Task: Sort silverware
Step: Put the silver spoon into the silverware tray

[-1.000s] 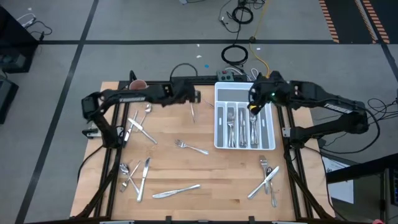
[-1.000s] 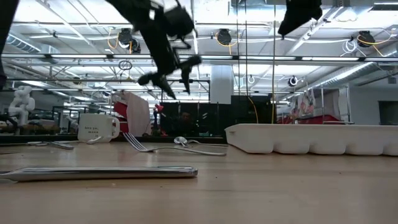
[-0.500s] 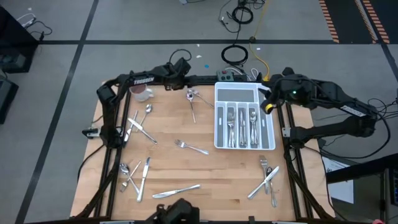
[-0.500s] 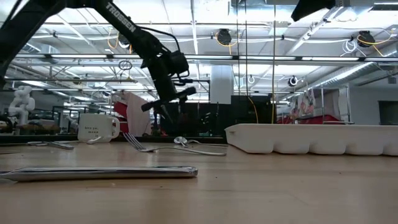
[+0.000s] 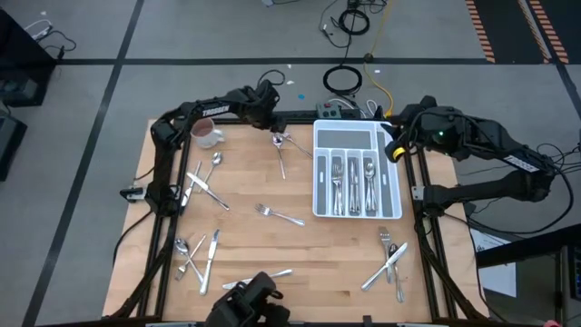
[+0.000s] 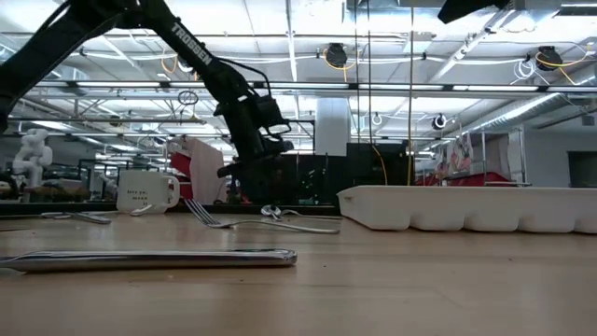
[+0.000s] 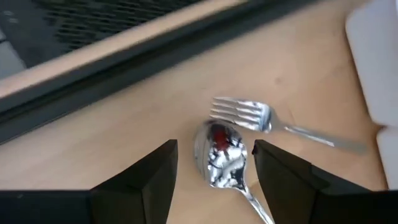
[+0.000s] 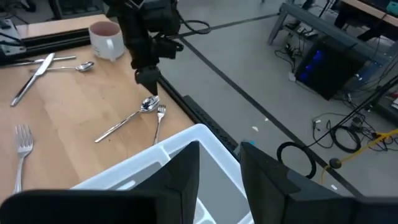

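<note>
From above, the left gripper [image 5: 270, 116] hangs over the far edge of the table [image 5: 309, 263], just beside a spoon [image 5: 279, 143] and a fork [image 5: 295, 145] that lie with their heads close together between the mug [image 5: 209, 136] and the white tray [image 5: 357, 138]; the spoon's handle runs from its bowl toward the near side, the fork's toward the tray. More silverware is scattered over the left and near parts of the table, and several pieces already lie in the tray's compartments. The right gripper [image 5: 394, 150] waits off the tray's far right corner, so the left arm is clearly the nearer one to the pair. At table height, the left gripper [image 6: 254, 168] points down close above the spoon [image 6: 272, 211], not touching it. Through the left wrist camera, the fingers [image 7: 149, 180] stand well apart and empty, with the spoon's bowl [image 7: 221, 155] right between them and its handle running back under the wrist; the fork [image 7: 249, 116] lies just beyond, tines near the bowl. A straight descent would likely straddle the bowl across its width. The right wrist camera shows its own fingers [image 8: 180, 177] narrowly parted, holding nothing, above the tray [image 8: 205, 140].
</note>
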Available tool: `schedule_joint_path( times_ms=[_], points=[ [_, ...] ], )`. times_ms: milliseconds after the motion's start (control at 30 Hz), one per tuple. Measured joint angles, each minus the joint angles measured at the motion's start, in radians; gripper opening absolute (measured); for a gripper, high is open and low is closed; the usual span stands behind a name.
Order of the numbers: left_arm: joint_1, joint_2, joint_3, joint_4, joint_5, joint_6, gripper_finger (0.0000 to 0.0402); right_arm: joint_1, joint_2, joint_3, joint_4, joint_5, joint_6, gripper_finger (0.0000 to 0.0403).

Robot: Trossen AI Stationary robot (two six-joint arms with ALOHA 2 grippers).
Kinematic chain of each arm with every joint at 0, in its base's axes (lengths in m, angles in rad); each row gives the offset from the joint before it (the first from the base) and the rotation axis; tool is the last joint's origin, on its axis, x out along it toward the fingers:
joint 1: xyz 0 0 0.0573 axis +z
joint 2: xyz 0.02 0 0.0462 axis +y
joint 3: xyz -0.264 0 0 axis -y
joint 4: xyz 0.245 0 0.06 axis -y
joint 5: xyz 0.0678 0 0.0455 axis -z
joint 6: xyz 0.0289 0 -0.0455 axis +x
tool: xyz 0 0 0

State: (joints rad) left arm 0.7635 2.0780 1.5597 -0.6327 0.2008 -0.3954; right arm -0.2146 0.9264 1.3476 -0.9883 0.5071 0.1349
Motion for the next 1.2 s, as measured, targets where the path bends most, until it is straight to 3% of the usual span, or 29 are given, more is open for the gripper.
schedule_joint_path(
  times_ms=[333, 467, 633, 867, 1200],
  points=[
    [0.002, 0.068, 0.0, -0.007, 0.149, 0.132, 0.0216, 0.0, 0.006, 0.0, 0.054, 0.051, 0.006, 0.0107],
    [0.002, 0.099, 0.002, -0.004, 0.165, 0.143, 0.0209, 0.0, 0.006, 0.0, 0.067, 0.05, 0.009, 0.0107],
    [0.003, 0.106, 0.008, 0.017, 0.167, 0.145, 0.0152, 0.0, 0.006, 0.0, 0.072, 0.049, 0.01, 0.0107],
    [-0.012, 0.112, 0.002, 0.101, 0.208, 0.203, 0.0015, 0.0, 0.006, 0.0, 0.072, 0.05, 0.01, 0.0107],
    [-0.022, 0.072, 0.0, 0.038, 0.212, 0.217, 0.0004, 0.0, 0.006, 0.0, 0.071, 0.072, 0.016, 0.0107]
  ],
)
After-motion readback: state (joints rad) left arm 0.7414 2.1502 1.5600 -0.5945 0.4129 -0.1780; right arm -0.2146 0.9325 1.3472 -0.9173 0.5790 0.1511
